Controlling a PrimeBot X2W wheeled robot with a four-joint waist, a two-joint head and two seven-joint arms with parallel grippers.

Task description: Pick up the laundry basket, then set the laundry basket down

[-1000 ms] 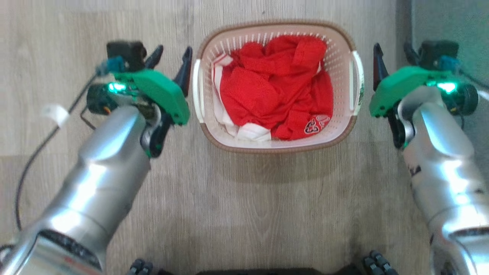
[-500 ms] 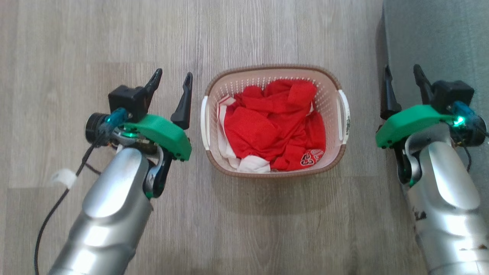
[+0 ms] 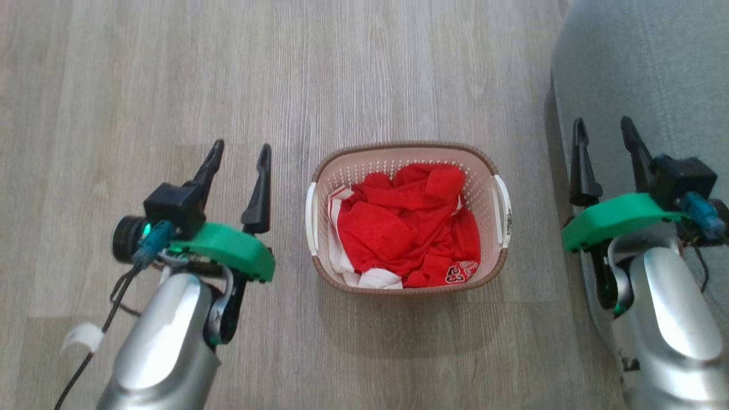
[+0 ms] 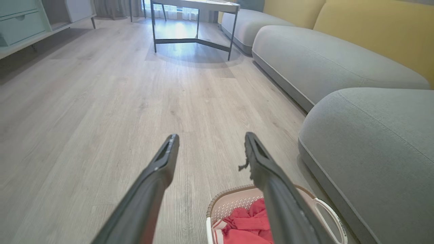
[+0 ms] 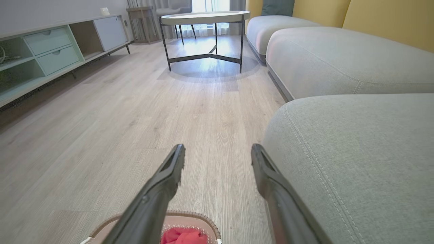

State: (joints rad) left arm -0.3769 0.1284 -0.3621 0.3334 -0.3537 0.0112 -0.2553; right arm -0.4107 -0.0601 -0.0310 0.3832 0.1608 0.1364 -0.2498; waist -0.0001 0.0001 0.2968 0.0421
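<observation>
The laundry basket [image 3: 493, 230] stands on the wood floor, cream-white with a brown rim, white side handles and red clothing inside. My left gripper [image 3: 240, 151] hangs open to the left of it, apart from its handle, with nothing between the fingers. My right gripper [image 3: 602, 126] hangs open to the right of it, over the sofa's edge, also holding nothing. The left wrist view has the basket [image 4: 230, 206] low down behind the open left gripper [image 4: 210, 139]. The right wrist view catches the basket's rim [image 5: 200, 215] at the bottom, beneath the open right gripper [image 5: 217, 149].
A grey sofa [image 3: 643, 74] with yellow back cushions [image 4: 379, 30] runs along the right. A round metal-legged table [image 5: 205, 20] stands far ahead, and a low cabinet [image 5: 47, 54] lines the left wall. A black cable [image 3: 91, 353] trails from my left arm.
The head camera has risen, so the basket looks smaller and lower in the picture. Both grippers, open throughout, now stand higher and further from the basket's handles.
</observation>
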